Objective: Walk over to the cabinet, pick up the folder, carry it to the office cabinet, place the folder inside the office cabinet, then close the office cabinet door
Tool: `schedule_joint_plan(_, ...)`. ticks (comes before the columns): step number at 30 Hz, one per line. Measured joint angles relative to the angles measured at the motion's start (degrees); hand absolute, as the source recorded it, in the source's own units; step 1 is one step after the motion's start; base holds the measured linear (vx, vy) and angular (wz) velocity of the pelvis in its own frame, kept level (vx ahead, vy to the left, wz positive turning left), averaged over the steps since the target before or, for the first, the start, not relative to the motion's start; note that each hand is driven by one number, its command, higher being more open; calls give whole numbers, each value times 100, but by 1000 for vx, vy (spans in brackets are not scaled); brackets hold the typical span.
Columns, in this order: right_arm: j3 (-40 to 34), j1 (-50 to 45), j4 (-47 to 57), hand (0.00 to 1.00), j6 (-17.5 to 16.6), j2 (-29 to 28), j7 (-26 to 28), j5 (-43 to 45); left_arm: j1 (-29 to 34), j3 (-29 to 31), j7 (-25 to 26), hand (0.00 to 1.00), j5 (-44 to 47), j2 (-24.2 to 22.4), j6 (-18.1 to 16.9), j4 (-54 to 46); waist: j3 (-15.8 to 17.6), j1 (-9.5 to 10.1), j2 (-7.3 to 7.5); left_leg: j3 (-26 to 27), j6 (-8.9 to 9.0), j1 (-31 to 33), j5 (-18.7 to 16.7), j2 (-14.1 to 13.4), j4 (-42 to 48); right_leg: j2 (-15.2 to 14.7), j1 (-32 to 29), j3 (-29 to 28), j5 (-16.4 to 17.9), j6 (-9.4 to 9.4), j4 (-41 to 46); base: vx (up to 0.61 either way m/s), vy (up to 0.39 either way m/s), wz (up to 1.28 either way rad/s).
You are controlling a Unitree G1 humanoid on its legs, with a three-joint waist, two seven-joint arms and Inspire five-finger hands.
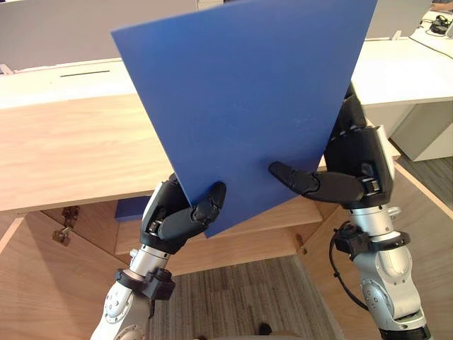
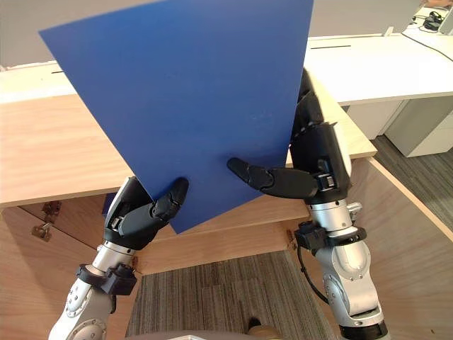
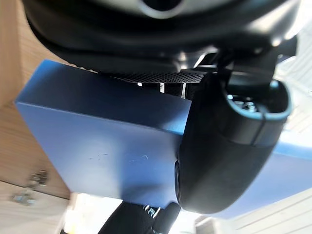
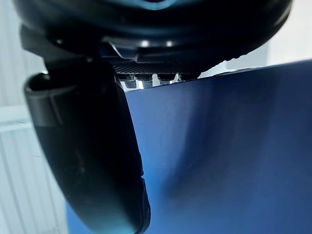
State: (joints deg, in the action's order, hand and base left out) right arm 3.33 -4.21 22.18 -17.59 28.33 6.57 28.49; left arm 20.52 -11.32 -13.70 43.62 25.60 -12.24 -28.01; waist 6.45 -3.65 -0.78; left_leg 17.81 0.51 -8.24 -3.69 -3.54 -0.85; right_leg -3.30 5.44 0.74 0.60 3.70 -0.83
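Blue folder (image 1: 248, 106) held up and tilted, gripped by the left hand only. The left hand (image 1: 173, 216) clamps its lower corner, thumb on the front face, fingers behind. The right hand (image 1: 347, 180) is open around the lower right edge. Just beyond both hands, the wooden office cabinet (image 1: 71, 149) stands open, with a white desk (image 1: 403, 67) farther back.

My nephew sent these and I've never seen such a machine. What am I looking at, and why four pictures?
It is a humanoid robot with two arms. Two pictures come from its head camera, looking down; two from wrist cameras, very close to each hand. The left hand pinches a blue folder near its lower edge, thumb in front, holding it up tilted; the right hand is open around it. Behind stands a wooden cabinet, open below its top, a white desk beyond, grey carpet underneath.
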Motion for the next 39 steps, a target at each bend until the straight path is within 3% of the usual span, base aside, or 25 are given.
schedule_joint_plan(9,399,129,-436,0,69,743,262,1046,22,167,-189,0,255,478,19,197,-2,122,0,-208,-39,69,32,29,0,-76,42,220,0,1,-11,-15,-16,12)
schedule_joint_plan(15,435,168,-425,0,70,604,491,1073,22,402,-158,0,-94,405,18,207,-12,191,2,-322,-62,121,60,62,-4,-102,44,322,0,1,-10,-26,-18,11)
schedule_joint_plan(16,454,167,-377,0,71,438,589,1054,21,457,-119,100,-240,245,18,207,-14,213,1,-326,-67,122,65,65,-8,-106,43,328,0,1,-11,0,0,0)
schedule_joint_plan(22,314,167,-319,0,123,-612,494,493,10,748,153,100,-993,-985,-221,117,-95,288,13,-419,-73,167,98,72,-17,-121,44,420,0,1,-10,-20,-19,8)
schedule_joint_plan(26,308,164,-137,0,126,-1273,319,35,28,1285,731,100,-1666,-1993,-472,120,-106,359,13,-483,-71,178,157,72,-60,-119,45,472,0,0,-8,-40,-32,7)
schedule_joint_plan(30,-56,146,13,0,125,-1659,168,-398,186,1799,1225,100,-1858,-2558,-587,343,-121,420,15,-636,-62,198,228,88,-123,-132,64,602,0,0,6,-43,-27,16)
schedule_joint_plan(35,-517,146,181,0,105,-1893,-103,-389,521,2477,1764,100,-2079,-2866,-489,1357,-131,436,18,-713,-60,166,364,124,-313,-148,56,679,1,1,3,-46,-25,11)
schedule_joint_plan(39,-612,147,204,0,77,-1950,-278,-405,640,2527,1808,100,-2536,-2890,-340,2632,-205,433,11,-738,-62,166,422,159,-414,-171,26,712,3,3,-7,-40,-18,5)
